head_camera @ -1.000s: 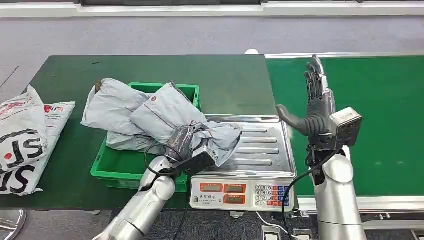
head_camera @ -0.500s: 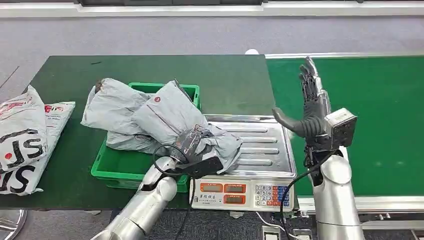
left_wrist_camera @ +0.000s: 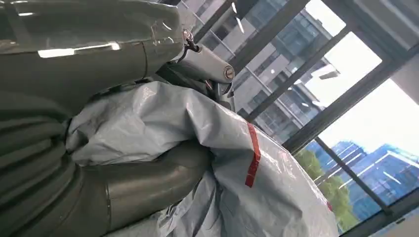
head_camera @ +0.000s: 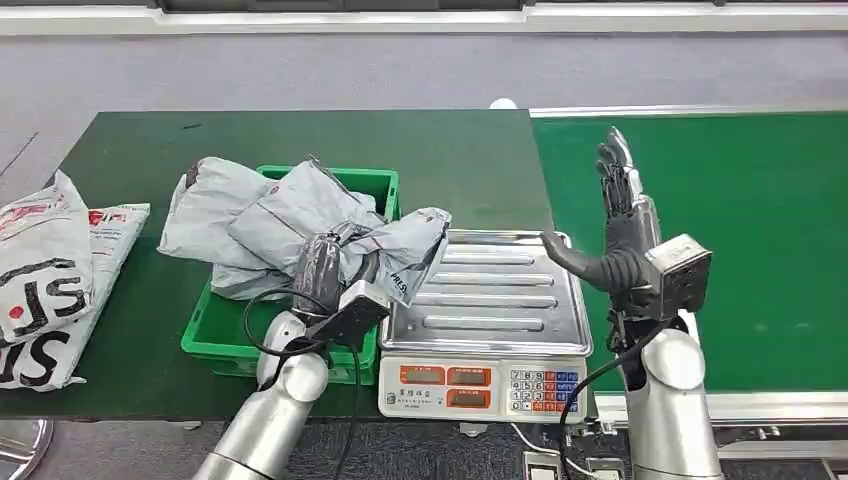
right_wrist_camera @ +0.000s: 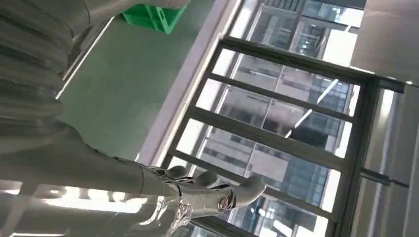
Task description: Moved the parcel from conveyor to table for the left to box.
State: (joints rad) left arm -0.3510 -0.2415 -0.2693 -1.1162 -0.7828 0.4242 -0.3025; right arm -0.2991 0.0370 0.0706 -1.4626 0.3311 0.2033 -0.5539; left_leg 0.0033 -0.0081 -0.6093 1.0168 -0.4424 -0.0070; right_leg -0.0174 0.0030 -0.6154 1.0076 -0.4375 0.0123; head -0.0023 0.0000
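Left of centre in the head view, the left hand (head_camera: 322,268) grips the parcel (head_camera: 395,252), fingers wrapped around its crumpled middle. It is a grey plastic mailer, wrinkled and slack, with a red strip on it in the left wrist view. Its long axis runs left to right and slightly upward; the free end points right, hanging over the left edge of the scale (head_camera: 487,295). The rest lies over the green box (head_camera: 226,338) and against another grey mailer (head_camera: 215,205). At right, the right hand (head_camera: 618,225) stands upright above the conveyor (head_camera: 760,200), fingers spread, holding nothing.
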